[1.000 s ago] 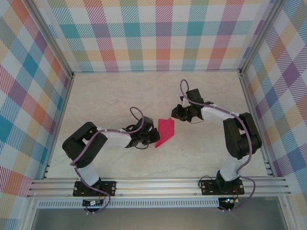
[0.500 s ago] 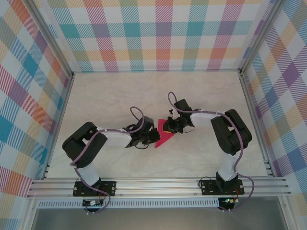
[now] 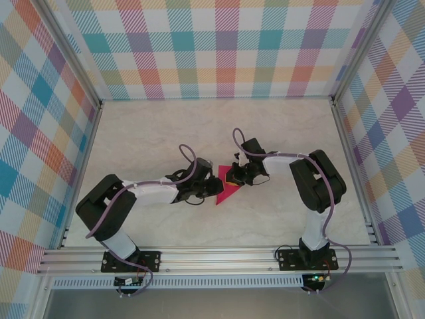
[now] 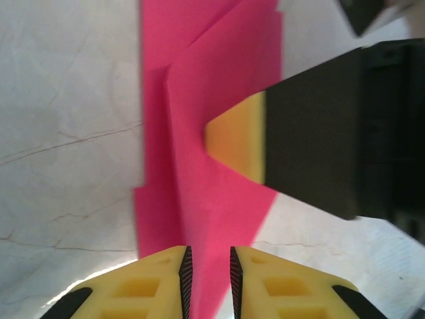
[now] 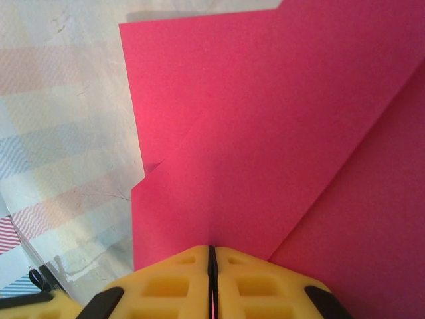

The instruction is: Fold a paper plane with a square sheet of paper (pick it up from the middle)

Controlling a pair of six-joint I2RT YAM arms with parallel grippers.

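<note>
Half-folded pink paper (image 3: pixel 224 191) on the table (image 3: pixel 146 133): right end effector (image 5: pixel 211 249) pinched tight on its 3 o'clock side, left end effector (image 4: pixel 209 252) slightly apart at 9 o'clock

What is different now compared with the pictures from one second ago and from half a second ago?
The right pincer moved left, from beside the pink paper onto its right side, and shut on it. The left pincer loosened: its jaws now stand slightly apart around the paper's left side. The left arm's elbow swung outward to the left. The paper kept roughly its place between the two arms.
</note>
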